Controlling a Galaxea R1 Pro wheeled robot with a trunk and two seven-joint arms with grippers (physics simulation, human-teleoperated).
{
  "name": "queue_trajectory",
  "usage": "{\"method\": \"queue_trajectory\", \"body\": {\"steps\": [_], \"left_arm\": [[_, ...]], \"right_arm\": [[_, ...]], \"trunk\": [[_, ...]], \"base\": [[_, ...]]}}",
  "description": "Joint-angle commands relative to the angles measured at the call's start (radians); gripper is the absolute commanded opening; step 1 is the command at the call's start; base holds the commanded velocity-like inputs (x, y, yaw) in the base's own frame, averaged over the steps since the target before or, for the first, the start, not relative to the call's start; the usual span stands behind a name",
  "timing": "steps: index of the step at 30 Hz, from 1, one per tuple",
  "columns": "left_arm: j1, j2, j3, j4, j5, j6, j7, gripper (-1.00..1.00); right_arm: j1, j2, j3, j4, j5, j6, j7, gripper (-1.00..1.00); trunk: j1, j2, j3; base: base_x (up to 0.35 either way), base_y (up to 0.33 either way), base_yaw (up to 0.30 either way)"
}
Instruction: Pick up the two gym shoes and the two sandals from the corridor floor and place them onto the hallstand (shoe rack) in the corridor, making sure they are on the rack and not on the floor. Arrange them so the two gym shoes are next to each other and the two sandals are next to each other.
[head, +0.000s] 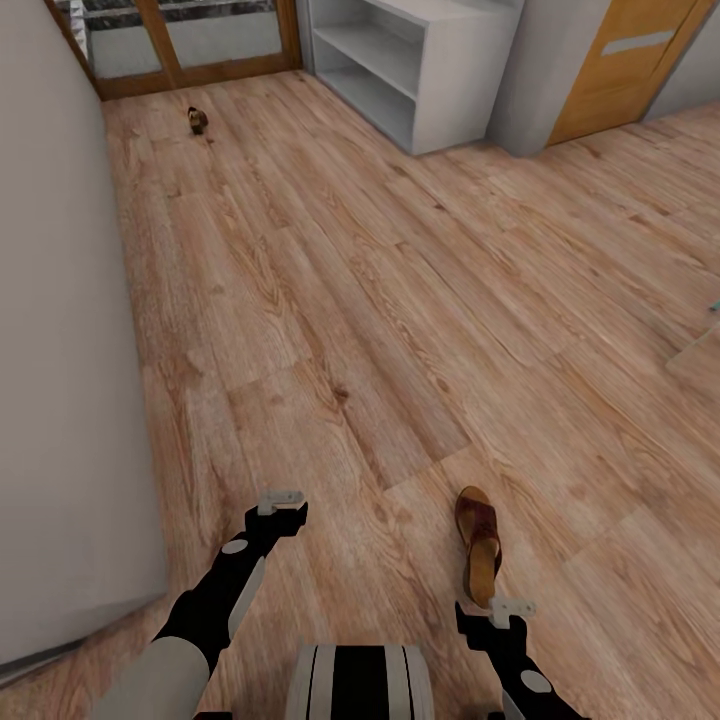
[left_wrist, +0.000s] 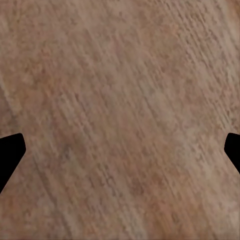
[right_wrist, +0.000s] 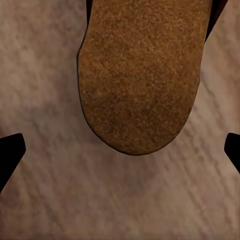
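Observation:
One brown sandal (head: 480, 545) lies on the wood-plank corridor floor (head: 380, 300) near the bottom of the head view, its tan insole facing up. My right gripper (head: 508, 608) hovers just behind its heel end, open and empty; the right wrist view shows the sandal's tan heel (right_wrist: 140, 75) below, between the wide-apart fingertips (right_wrist: 10, 155). My left gripper (head: 280, 500) is open over bare floor (left_wrist: 120, 120) to the sandal's left. A second small dark brown sandal (head: 198, 120) lies far off near the back door. The pale hallstand (head: 420, 70) stands at the back. The gym shoes are out of view.
A grey wall (head: 60, 350) runs along the left side close to my left arm. A wooden glass-paned door (head: 190, 45) closes the far end. An orange door (head: 625, 60) is at the back right. Open floor stretches between me and the hallstand.

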Motion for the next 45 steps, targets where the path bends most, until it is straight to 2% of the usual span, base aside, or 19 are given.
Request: {"method": "queue_trajectory", "body": {"steps": [1, 10, 29, 37, 45], "left_arm": [[0.000, 0.000, -0.001, -0.002, 0.001, 0.006, 0.000, 1.00], [0.000, 0.000, -0.001, -0.002, 0.001, 0.006, 0.000, 1.00], [0.000, 0.000, -0.001, -0.002, 0.001, 0.006, 0.000, 1.00], [0.000, 0.000, -0.001, -0.002, 0.001, 0.006, 0.000, 1.00], [0.000, 0.000, -0.001, -0.002, 0.001, 0.006, 0.000, 1.00]], "right_arm": [[0.000, 0.000, -0.001, 0.001, -0.002, -0.003, 0.000, 1.00], [0.000, 0.000, -0.001, 0.001, -0.002, -0.003, 0.000, 1.00], [0.000, 0.000, -0.001, 0.001, -0.002, -0.003, 0.000, 1.00], [0.000, 0.000, -0.001, 0.001, -0.002, -0.003, 0.000, 1.00], [0.000, 0.000, -0.001, 0.001, -0.002, -0.003, 0.000, 1.00]], "trunk": [[0.000, 0.000, -0.001], [0.000, 0.000, -0.001], [0.000, 0.000, -0.001], [0.003, -0.002, -0.032], [0.003, -0.002, -0.039]], "base": [[0.000, 0.000, 0.000], [0.111, 0.000, 0.000], [0.005, 0.000, -0.009], [0.000, 0.000, -0.003], [0.000, 0.000, -0.086]]}}
